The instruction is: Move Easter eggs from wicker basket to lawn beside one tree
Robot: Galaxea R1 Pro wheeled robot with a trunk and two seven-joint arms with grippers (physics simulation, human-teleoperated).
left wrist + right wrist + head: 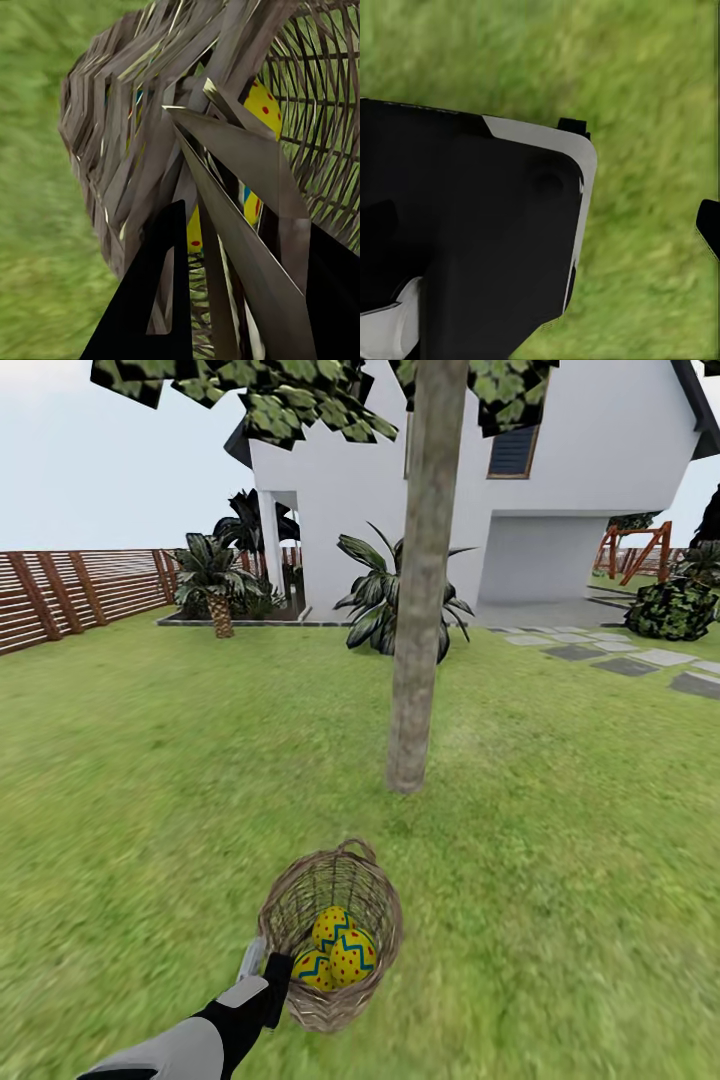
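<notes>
Grass, mottled green, makes up the lawn [560, 880], which runs flat to a brown slatted fence [70, 595], a short palm [215, 585], a broad-leaved bush [375, 600], grey stepping stones [625, 660] and a white house [560, 470]; no writing is legible anywhere. A tree [420, 630] with a smooth grey-brown trunk stands mid-lawn, and near its foot the wicker basket [300, 905] sits tilted, with three Easter eggs [335, 950] inside. The left gripper [268, 965] is at the basket's rim, its jaws closed on the woven wall [135, 150]. In the right wrist view a dark robot body [472, 225] hangs over grass; I cannot tell how the right jaws stand.
</notes>
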